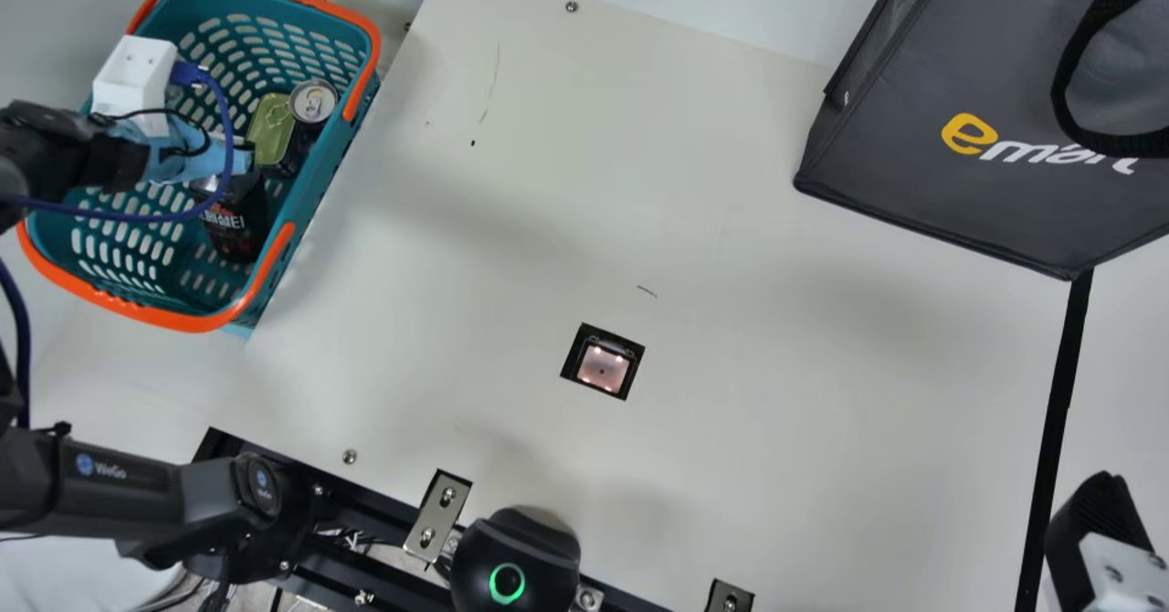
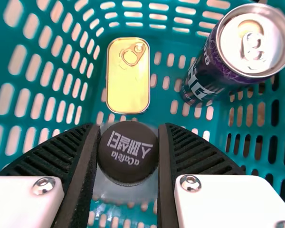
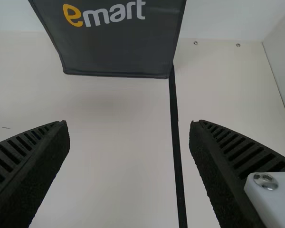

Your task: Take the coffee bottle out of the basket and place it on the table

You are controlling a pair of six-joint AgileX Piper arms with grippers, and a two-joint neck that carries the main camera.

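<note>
Beside the cream table (image 1: 712, 219), your coffee bottle (image 2: 128, 153) sits cap-up inside the teal basket (image 1: 315, 196), pinched at its cap by your left gripper (image 2: 128, 127), probably for a straight lift past the can (image 2: 249, 45) and tin (image 2: 128, 76). Your right gripper (image 3: 128, 122), jaws wide, holds nothing. The left wrist view gives the cap's round top; the main view, the dark label and basket's orange rim.

Slotted teal basket (image 1: 329, 166) with orange rim (image 1: 160, 317), golden tin (image 2: 128, 97), purple can (image 2: 203, 71), grey bag (image 1: 922, 68)
</note>
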